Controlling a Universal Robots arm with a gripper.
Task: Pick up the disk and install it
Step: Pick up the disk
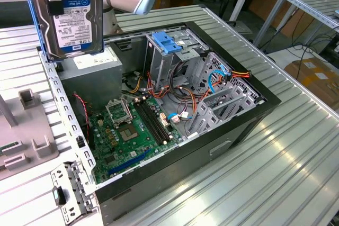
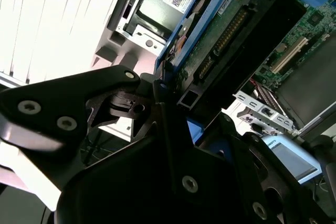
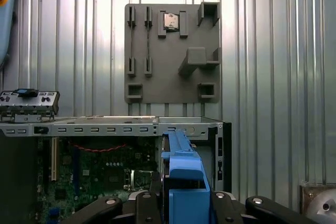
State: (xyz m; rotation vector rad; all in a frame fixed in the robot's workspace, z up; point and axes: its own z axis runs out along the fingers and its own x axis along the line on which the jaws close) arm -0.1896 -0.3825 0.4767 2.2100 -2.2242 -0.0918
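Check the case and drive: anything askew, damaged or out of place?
Nothing damaged or spilled. The disk sits in no bay: the gripper holds it upright above the open computer case, near the power supply corner. Cables lie loose inside.

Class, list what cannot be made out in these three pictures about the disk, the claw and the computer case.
First wrist view: the claw is cut off by the lower edge; the disk is edge-on, its label hidden.
Exterior view: the disk's top is cut off by the upper edge.
Second wrist view: the claw's body covers part of the disk's underside.
Exterior view: the blue bracket hides the inside of the cage.
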